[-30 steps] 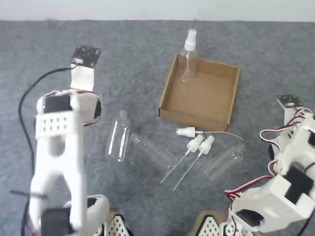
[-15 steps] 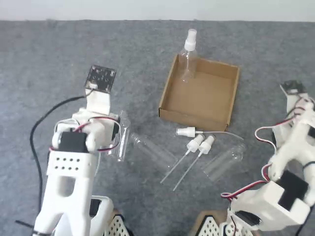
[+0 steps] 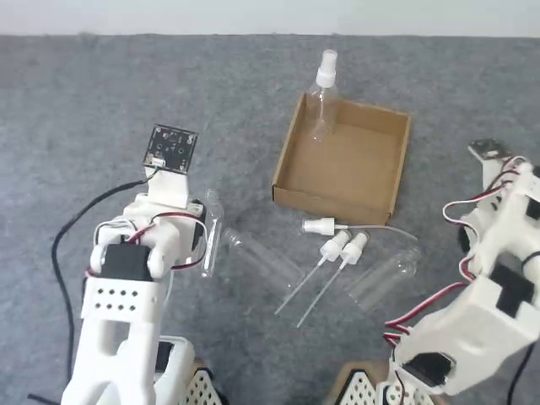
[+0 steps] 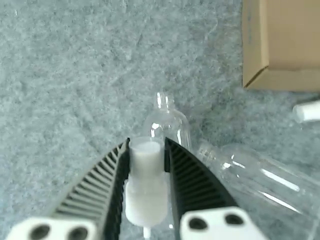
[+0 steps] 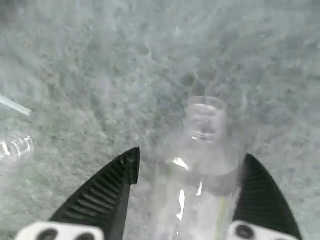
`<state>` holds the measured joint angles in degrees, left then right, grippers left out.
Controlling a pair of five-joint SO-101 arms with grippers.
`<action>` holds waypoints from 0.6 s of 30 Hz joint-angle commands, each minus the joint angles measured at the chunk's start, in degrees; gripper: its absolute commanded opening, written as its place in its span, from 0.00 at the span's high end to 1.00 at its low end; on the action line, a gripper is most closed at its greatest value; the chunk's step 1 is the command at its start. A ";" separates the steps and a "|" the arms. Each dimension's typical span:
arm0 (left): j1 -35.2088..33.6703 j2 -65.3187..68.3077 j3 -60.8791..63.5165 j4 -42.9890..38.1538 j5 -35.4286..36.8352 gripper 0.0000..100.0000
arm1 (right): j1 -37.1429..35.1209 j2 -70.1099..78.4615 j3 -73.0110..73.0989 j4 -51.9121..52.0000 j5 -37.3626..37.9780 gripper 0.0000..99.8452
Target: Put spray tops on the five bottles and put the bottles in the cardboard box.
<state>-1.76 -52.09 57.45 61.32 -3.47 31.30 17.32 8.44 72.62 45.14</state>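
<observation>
My left gripper [image 4: 147, 145] is shut on a white spray top [image 4: 146, 185], just above the neck of a clear bottle [image 4: 167, 122] that lies on the grey carpet. A second bare bottle [image 4: 260, 175] lies beside it. My right gripper [image 5: 190, 155] is open around a clear open-necked bottle [image 5: 202, 165] on the carpet. In the high view, three bare bottles [image 3: 263, 260] [image 3: 386, 277] lie in front of the cardboard box [image 3: 291, 196]. Three loose spray tops [image 3: 321, 226] [image 3: 335, 246] [image 3: 354, 246] lie between them. One capped bottle [image 3: 323, 97] stands in the box's far corner.
The long dip tubes of the loose spray tops [image 3: 304, 291] stretch toward the table's front. The left arm [image 3: 135, 278] covers part of the leftmost bottle. A box corner [image 4: 255, 80] lies close to my left gripper. Open carpet stretches to the far left.
The left arm has swung right and forward, so it now stands over the leftmost lying bottle. The right arm has shifted slightly at the table's right edge.
</observation>
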 commanded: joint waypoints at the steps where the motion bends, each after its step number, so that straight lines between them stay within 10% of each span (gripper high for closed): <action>1: 0.00 -1.93 -0.48 -1.49 0.44 0.99 | 0.92 0.13 -3.52 -0.57 1.14 0.76; 18: 0.35 -2.02 -0.40 -1.49 0.18 0.99 | 0.84 -6.64 -7.30 5.32 0.70 0.98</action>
<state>-1.67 -52.09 57.45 61.32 -3.47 32.26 18.73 5.36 74.55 45.58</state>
